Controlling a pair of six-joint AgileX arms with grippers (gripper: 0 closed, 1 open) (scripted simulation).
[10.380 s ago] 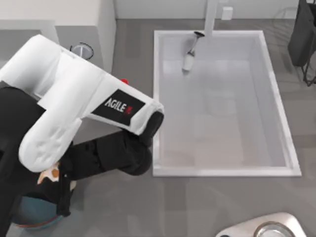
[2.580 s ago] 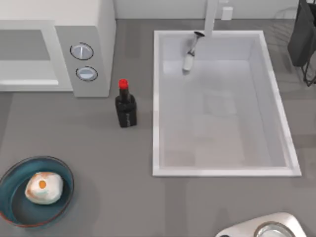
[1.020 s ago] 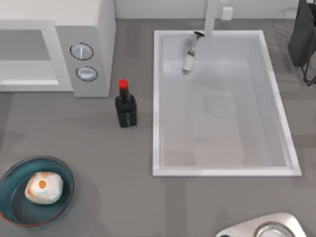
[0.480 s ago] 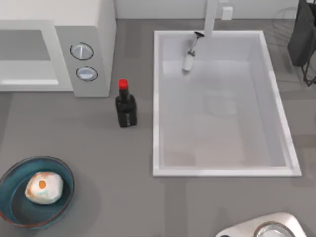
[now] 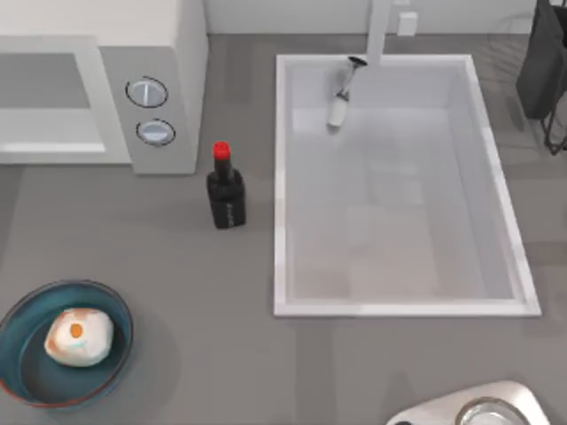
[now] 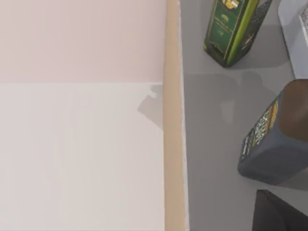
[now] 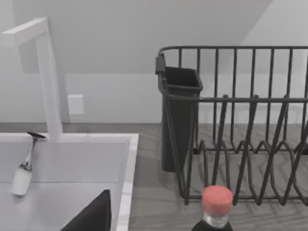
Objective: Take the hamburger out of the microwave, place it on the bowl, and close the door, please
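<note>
The hamburger (image 5: 78, 336) is seen inside the bowl (image 5: 19, 376), at the front left corner of the table (image 5: 221, 354). The bowl's left side is cut by the edge of the top view. The microwave (image 5: 159, 84) stands at the back left, with its door open and its two dials (image 5: 147, 92) facing up toward the camera. A dark bottle (image 5: 225, 190) with a red cap stands just beside the microwave's front right corner, between it and the sink (image 5: 399, 308). The grey table between bowl, bottle and sink is open.

No arm is seen from above. The state of the left hand cannot be told, and the same holds for the right hand.

In the left wrist view a pale panel with a tan edge is seen beside a grey surface that carries a green bottle (image 6: 233, 29) and a grey-brown one (image 6: 274, 139). In the right wrist view the faucet (image 7: 45, 72), a wire dish rack (image 7: 240, 120) and a red-capped bottle top (image 7: 216, 199) are seen.
</note>
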